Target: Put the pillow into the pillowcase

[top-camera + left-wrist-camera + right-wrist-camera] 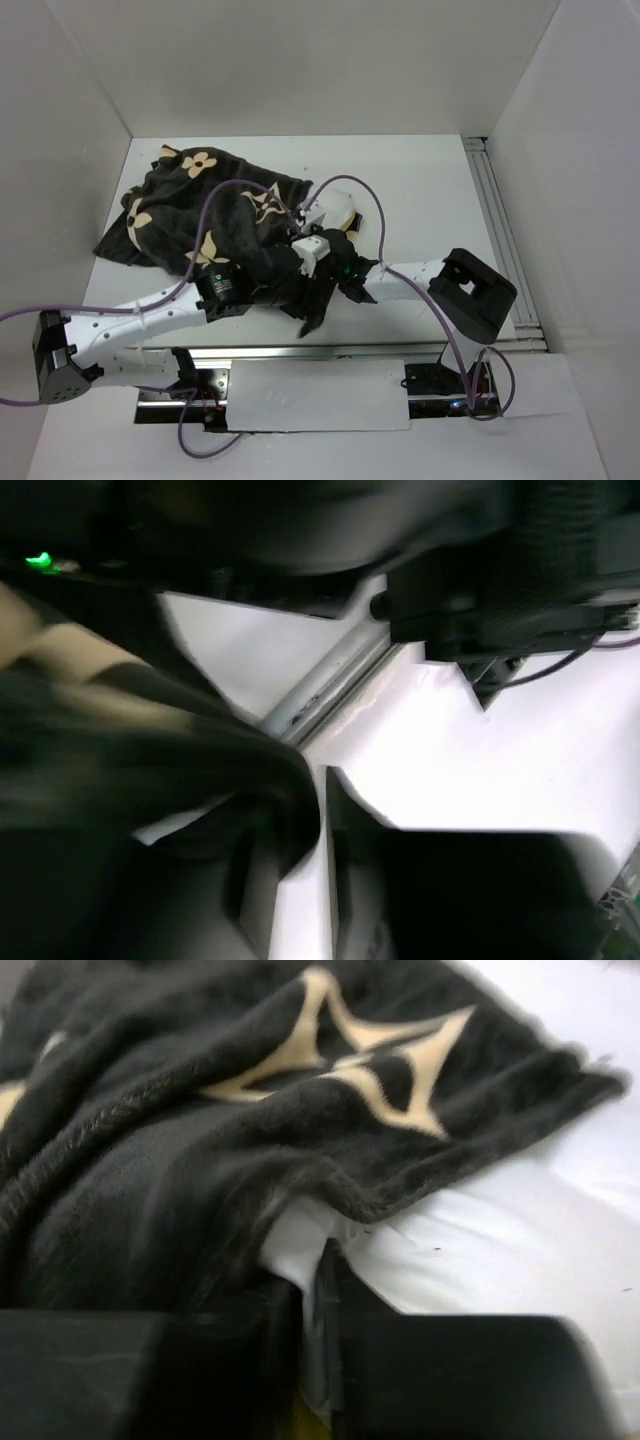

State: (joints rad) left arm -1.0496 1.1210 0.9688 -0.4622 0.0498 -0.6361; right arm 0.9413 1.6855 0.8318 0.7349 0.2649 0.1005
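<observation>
Pillow (338, 208) largely under pillowcase (200, 215), left-centre of counter (420, 200); white end pokes out rightward, nearest right arm; right pincer (315, 1360) nearly shut, pinching that end; left pincer (290, 900) narrow around pillowcase fold, grip unclear.

- No readable text, label, brand or number in any view.
- pillowcase (200, 215) — printed flower and star motifs only, no lettering.
- Left wrist view — too blurred to read.
</observation>
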